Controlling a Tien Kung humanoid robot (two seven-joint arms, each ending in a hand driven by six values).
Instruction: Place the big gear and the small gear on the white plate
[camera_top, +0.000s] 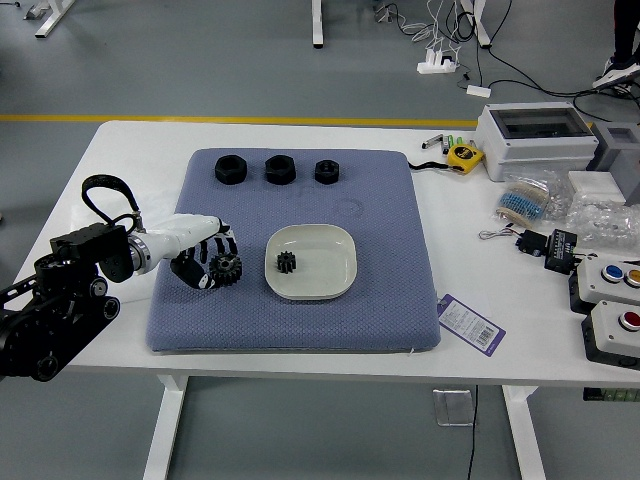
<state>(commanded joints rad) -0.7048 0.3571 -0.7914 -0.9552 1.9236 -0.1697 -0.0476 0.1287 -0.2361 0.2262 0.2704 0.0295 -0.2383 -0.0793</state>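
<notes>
So the big gear (226, 269) is gripped by the left hand (196, 252) over the blue mat (300, 327), a bit left of the white plate (322, 274) and not touching it. The small gear (286, 262) is already parked on the plate's left side, and three black nuts (280, 170) are lined up at the mat's far side.

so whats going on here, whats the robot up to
The robot's left hand is holding the big gear at the left side of the blue mat. The small gear is on the white plate; the big one is not on it yet. The right arm is out of view.
</notes>
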